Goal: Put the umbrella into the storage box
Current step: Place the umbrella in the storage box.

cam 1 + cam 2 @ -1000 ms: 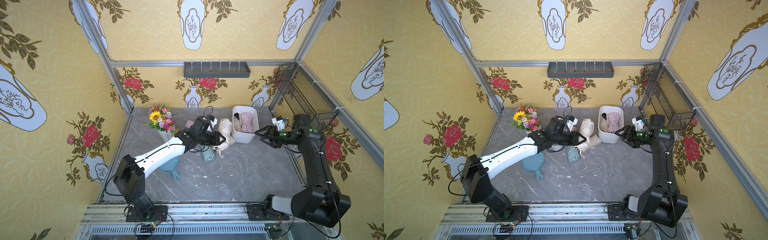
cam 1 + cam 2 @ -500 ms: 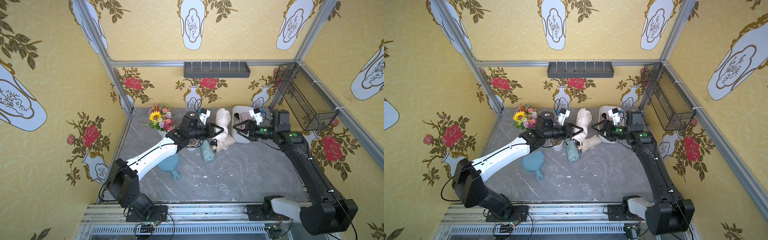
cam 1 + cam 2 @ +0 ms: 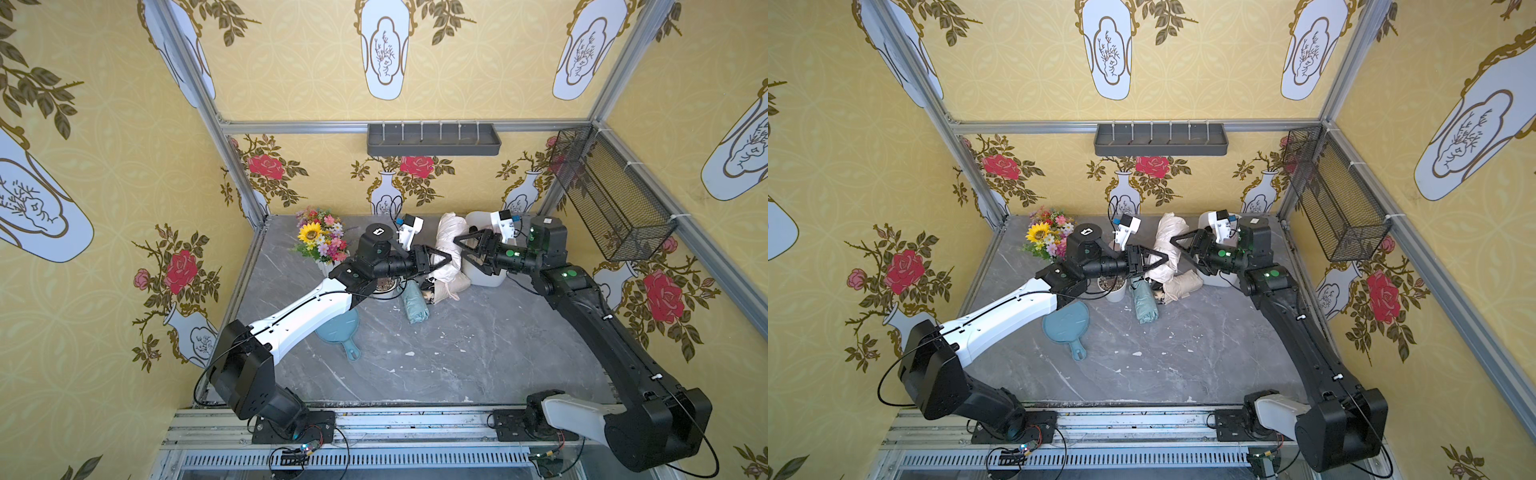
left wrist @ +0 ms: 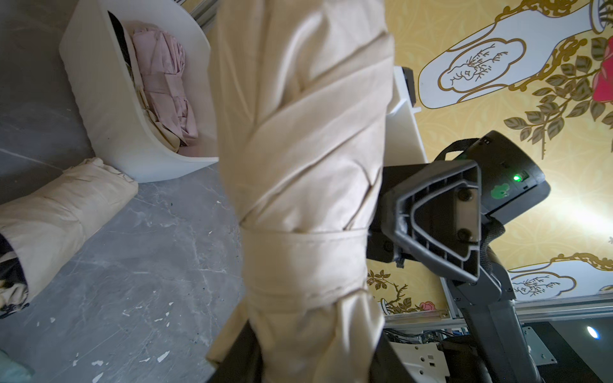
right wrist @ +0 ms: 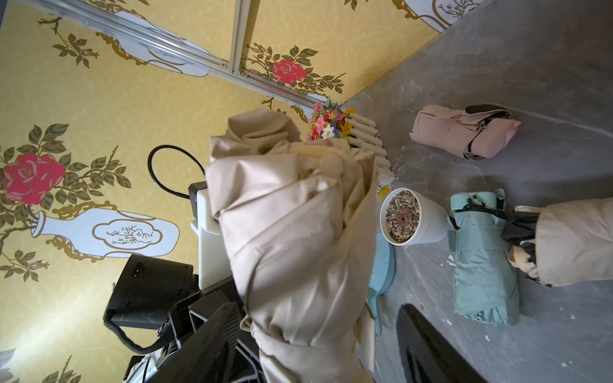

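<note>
6 umbrellas, 1 storage box (image 3: 484, 279). Held beige umbrella (image 3: 451, 232): left gripper (image 3: 444, 262) clamped on its strapped lower end, up off the table, just beside the box, not in it. Right gripper (image 3: 460, 248): jaws wide apart, flanking that umbrella, gripping nothing. Second beige umbrella (image 3: 455, 284) and teal umbrella (image 3: 417, 305) lie flat. Boxed pink and beige umbrellas; loose pink umbrella (image 5: 461, 132) on the table.
</note>
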`<state>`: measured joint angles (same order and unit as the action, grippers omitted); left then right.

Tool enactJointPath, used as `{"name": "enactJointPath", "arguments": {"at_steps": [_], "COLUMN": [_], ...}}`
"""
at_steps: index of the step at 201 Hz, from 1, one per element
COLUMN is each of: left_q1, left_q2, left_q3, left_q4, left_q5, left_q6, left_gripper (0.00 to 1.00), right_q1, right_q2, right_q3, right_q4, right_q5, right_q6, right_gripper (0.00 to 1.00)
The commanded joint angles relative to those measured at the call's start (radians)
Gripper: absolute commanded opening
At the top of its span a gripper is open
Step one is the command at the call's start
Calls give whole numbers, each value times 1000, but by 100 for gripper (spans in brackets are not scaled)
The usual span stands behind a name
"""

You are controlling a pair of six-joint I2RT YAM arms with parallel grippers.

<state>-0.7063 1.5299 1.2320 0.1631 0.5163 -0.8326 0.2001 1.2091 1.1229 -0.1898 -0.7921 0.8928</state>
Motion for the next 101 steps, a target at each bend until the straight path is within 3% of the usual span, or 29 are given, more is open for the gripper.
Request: {"name": "enactJointPath", "arguments": {"at_steps": [1, 24, 55, 81, 101], "left_q1": [-1, -1, -1, -1, 1], "left_q2": [5, 3, 2, 2, 3], "left_q3": [-5, -8, -26, -33, -32], "left_q4": [107, 120, 146, 147, 121], "left_q5": [49, 57, 56, 52, 43], "left_q6": [-10, -21, -49, -57, -58], "left_gripper": [8, 7, 8, 40, 54], "right_q1": [23, 42, 45, 46, 45], "right_q2": [12, 20, 31, 27, 30], "right_q3": [-11, -15, -3, -9, -9], "right_q4": [113, 155, 164, 162, 146], "right_q5": [19, 33, 40, 52, 58], "right_q6": [39, 56, 63, 63, 55], "right_gripper": [78, 75, 52, 29, 25]}}
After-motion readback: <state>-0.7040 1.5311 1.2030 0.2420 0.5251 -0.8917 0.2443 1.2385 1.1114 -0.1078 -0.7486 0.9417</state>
